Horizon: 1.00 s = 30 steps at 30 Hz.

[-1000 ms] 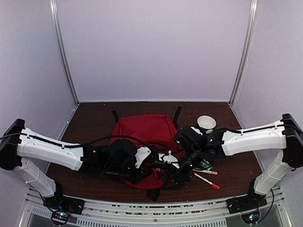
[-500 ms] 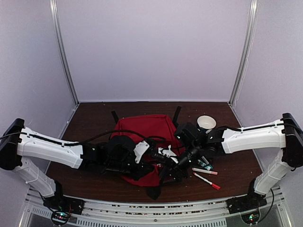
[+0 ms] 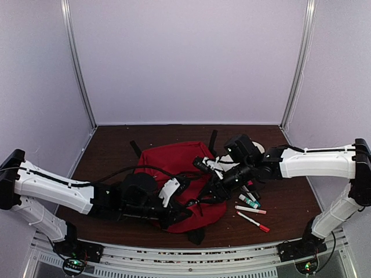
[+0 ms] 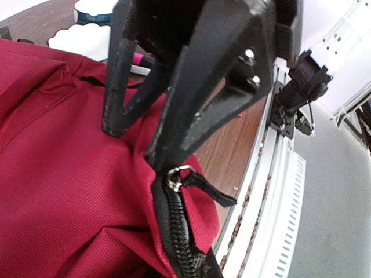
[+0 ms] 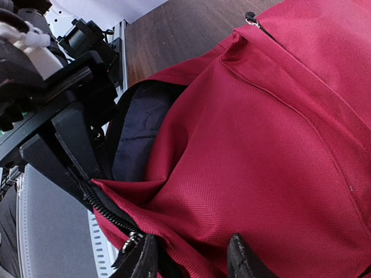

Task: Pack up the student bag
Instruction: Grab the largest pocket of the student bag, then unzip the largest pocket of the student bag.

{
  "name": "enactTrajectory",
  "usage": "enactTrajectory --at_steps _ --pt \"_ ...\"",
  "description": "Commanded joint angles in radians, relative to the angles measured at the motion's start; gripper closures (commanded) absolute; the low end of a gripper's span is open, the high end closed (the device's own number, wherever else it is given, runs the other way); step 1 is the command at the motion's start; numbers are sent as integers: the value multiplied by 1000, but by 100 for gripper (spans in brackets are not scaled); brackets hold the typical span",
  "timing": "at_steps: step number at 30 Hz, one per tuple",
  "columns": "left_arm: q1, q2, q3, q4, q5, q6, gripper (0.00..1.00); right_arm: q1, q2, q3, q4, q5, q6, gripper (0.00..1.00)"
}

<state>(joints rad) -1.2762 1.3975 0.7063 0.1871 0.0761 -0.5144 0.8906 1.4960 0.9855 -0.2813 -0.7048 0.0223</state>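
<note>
Pale lilac walls [image 3: 191, 58] on 3 sides, dark wood table [image 3: 116, 145]. A red bag [image 3: 174, 165] lies mid-table btwn the 2 arms. Its mouth faces the near edge, and black straps poke out at the far side.

L gripper [image 3: 186, 209] reaches in low from the left to the bag's near edge. Its jaws are pinched together on the red cloth right beside the black zip [image 4: 179, 231], w/ the slider & pull tab away from the tips, by the R gripper's fingers.

R gripper [image 3: 213, 190] comes in from the right, angled down onto the bag's right side. Its jaws sit about half apart w/ a thick fold of red cloth btwn the fingers [image 5: 240, 258].

Btwn the 2 grippers runs the black zip.

Several markers [image 3: 251, 209] lie on the table just right of the bag, near the R arm. 2 are white w/ red caps, 1 has a teal cap.
</note>
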Motion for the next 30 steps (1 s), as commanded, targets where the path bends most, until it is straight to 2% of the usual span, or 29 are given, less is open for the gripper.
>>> enactTrajectory --at_steps 1,11,15,20,24,30 --pt "12 -11 -18 266 30 -78 100 2 -14 67 -69 -3 -9 59" --pt "12 -9 -36 248 -16 -88 100 -80 -122 117 -311 -46 -88 57" --pt "12 -5 -31 245 -24 -83 100 -72 -146 87 -294 -106 -77 61" --pt "12 10 -13 230 -19 -79 100 -38 -96 104 -281 -142 -74 60" --pt "12 4 -11 239 -28 -79 100 -5 -38 146 -293 -132 -72 55" --pt "12 -6 -15 248 -43 -78 100 4 36 183 -288 -152 -47 52"
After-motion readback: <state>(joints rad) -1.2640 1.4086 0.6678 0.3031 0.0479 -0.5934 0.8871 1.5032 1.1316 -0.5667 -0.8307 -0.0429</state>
